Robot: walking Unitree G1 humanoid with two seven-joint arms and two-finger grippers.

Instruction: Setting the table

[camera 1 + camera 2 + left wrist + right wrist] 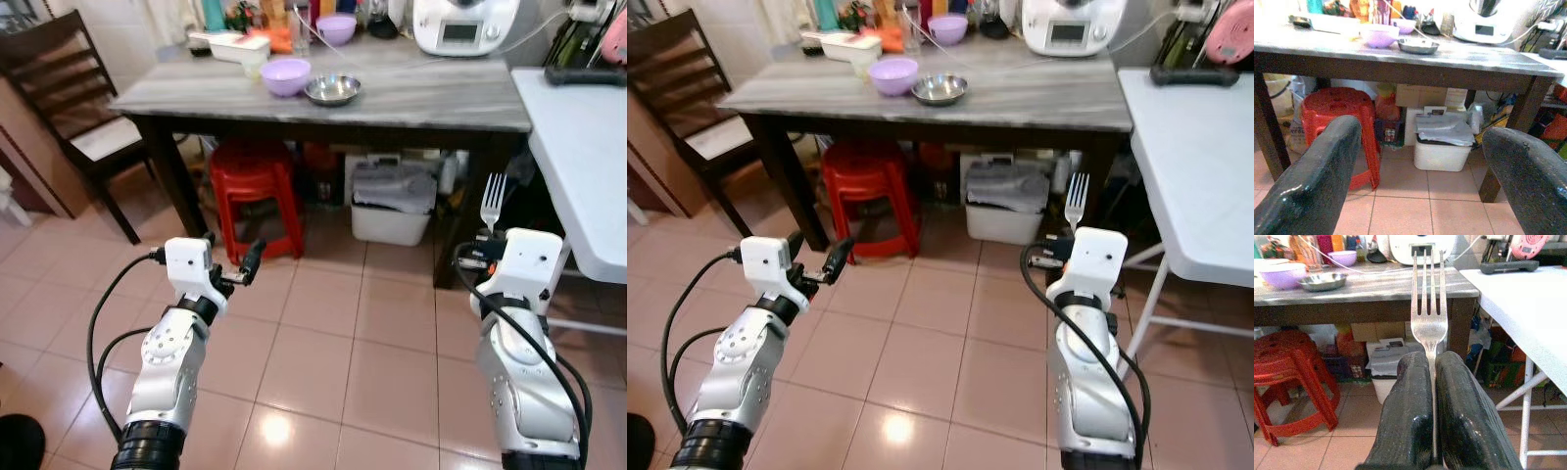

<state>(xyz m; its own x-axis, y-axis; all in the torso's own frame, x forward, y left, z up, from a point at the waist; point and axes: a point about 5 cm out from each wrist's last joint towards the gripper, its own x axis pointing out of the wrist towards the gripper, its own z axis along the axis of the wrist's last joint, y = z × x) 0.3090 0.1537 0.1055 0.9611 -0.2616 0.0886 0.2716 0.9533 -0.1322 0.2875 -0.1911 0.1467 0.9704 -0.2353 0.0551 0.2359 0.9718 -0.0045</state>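
bowl [285, 75] left of metal dish [332, 90] on bench [411, 98]; stool [254, 191] and bin [393, 208] beneath; chair [69, 108] at left.

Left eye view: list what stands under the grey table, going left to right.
Red plastic stool → white bin with grey bags on top → fork, held upright in front of the table's right end by the right gripper.

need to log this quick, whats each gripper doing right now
Left gripper: open, holding nothing.
Right gripper: shut on the fork, tines pointing up.
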